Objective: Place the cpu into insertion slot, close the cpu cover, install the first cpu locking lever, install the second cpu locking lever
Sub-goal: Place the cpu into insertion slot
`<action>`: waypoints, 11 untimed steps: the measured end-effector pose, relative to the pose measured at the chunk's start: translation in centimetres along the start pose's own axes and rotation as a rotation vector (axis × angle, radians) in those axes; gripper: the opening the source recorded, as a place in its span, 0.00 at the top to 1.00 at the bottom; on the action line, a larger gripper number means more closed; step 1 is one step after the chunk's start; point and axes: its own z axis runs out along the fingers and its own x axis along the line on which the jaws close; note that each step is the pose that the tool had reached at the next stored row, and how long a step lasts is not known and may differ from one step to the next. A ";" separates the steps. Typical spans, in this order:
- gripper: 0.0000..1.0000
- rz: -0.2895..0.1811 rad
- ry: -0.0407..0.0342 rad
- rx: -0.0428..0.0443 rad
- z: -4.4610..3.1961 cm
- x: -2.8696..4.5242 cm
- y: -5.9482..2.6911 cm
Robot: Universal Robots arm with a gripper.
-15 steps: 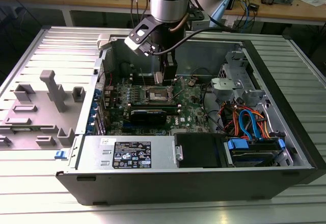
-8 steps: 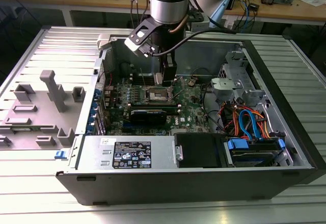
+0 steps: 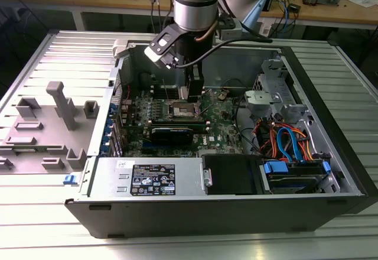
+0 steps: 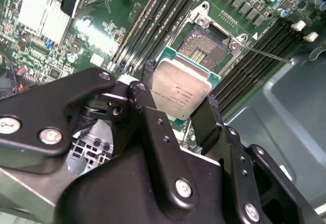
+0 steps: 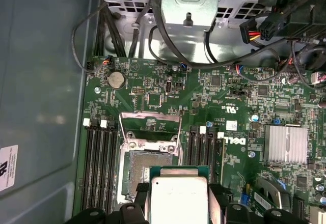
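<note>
1. A slatted metal table (image 3: pixel 35 224) carries an open computer case (image 3: pixel 236 213). The case lies on its side with its upper face open and walls on all four sides.
2. The arm (image 3: pixel 195 0) comes down through that opening, toward the far wall.
3. The motherboard (image 5: pixel 224 96) covers the case floor. A power supply (image 3: pixel 147 177) lies along the near wall, and orange and blue cables (image 3: pixel 289 142) crowd the exterior view's right.
4. A grey fixture (image 3: pixel 59 112) stands on the table outside the case, to the exterior view's left, close beside it.
5. The gripper (image 3: pixel 194 94) hangs low over the board, its black fingers (image 4: pixel 147 89) clamped on two opposite edges of the cpu (image 4: pixel 181 89).
6. The insertion slot (image 5: pixel 133 175) is open with its contacts bare. The cpu hangs over one side of it, and does not touch it.
7. The cpu cover (image 5: pixel 151 115) stands raised at the slot's opposite side.
8. Long memory slots (image 5: pixel 97 163) flank the slot closely on both sides.
9. A thin locking lever (image 4: pixel 265 52) juts out from a slot corner.
</note>
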 end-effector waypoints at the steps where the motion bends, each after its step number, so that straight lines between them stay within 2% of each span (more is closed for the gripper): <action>1: 0.46 0.006 -0.0003 0.0001 0.08 0.01 0.00; 4: 0.46 0.010 -0.0007 0.0006 0.38 0.01 -0.02; 11: 0.46 0.010 -0.0005 0.0004 0.41 0.01 -0.02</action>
